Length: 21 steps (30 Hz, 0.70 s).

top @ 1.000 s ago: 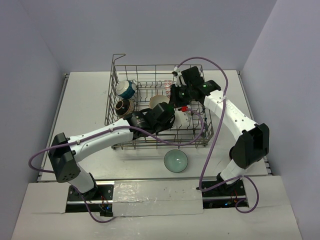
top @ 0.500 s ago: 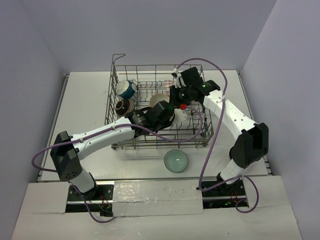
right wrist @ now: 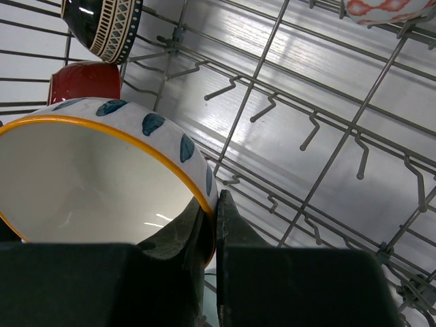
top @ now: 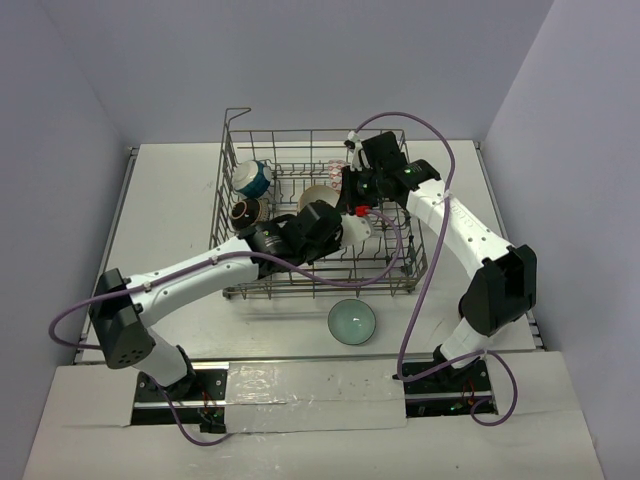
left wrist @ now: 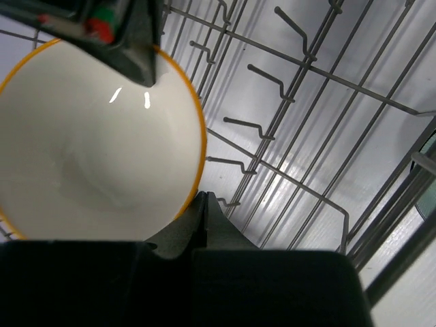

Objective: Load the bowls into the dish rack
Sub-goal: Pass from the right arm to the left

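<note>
Right gripper (right wrist: 216, 201) is clamped on the bowl (right wrist: 88, 184) rim, about a quarter of the way round from the left gripper (left wrist: 204, 202) pinching it too, over the rack (top: 300, 285) tines.

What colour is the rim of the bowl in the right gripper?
Orange-yellow, on a white bowl with blue leaf marks; clearest in the right wrist view.

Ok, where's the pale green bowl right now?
In the top view, the pale green bowl sits upright on the table, just in front of the dish rack's near wall, slightly right of centre and not inside the rack.
</note>
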Available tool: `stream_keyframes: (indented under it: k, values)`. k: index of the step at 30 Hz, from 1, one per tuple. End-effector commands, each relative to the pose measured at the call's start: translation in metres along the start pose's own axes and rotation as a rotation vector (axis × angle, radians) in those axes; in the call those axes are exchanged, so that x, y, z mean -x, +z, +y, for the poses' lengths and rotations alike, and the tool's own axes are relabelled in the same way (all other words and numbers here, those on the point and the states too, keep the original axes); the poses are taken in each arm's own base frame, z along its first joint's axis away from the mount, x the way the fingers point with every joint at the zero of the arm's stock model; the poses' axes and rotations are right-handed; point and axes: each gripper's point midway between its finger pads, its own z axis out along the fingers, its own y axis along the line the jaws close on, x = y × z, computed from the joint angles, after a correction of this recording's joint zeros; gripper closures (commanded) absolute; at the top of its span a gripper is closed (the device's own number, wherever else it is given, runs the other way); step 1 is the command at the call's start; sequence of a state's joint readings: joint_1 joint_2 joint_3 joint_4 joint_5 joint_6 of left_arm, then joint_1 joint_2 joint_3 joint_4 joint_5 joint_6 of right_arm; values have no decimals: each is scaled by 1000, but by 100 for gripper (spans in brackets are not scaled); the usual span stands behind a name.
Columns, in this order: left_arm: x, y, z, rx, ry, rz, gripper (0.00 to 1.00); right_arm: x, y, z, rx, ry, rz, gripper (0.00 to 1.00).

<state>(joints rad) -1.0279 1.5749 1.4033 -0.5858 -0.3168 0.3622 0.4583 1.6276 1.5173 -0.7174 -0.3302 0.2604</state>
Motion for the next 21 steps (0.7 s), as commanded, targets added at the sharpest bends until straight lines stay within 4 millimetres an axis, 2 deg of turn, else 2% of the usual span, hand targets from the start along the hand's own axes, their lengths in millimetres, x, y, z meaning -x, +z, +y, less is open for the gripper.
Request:
stream_keyframes:
  k: [1, 13, 16, 19, 20, 21]
  values:
    - [32, -34, 65, 231, -83, -152, 100, -18, -8, 17, 68, -25, 85, 100]
    - [29, -30, 59, 208, -58, -140, 99, -19, -8, 18, 73, -28, 88, 100]
    - [28, -32, 60, 209, -37, -151, 80, -20, -8, 17, 74, -25, 91, 100]
    - [29, -34, 56, 187, -11, -163, 77, -20, -9, 18, 74, -27, 85, 100]
    - [32, -37, 55, 173, -5, -180, 65, -20, -10, 18, 75, -27, 84, 100]
    - [32, -37, 53, 159, 8, -187, 62, -20, -10, 18, 77, -28, 83, 100]
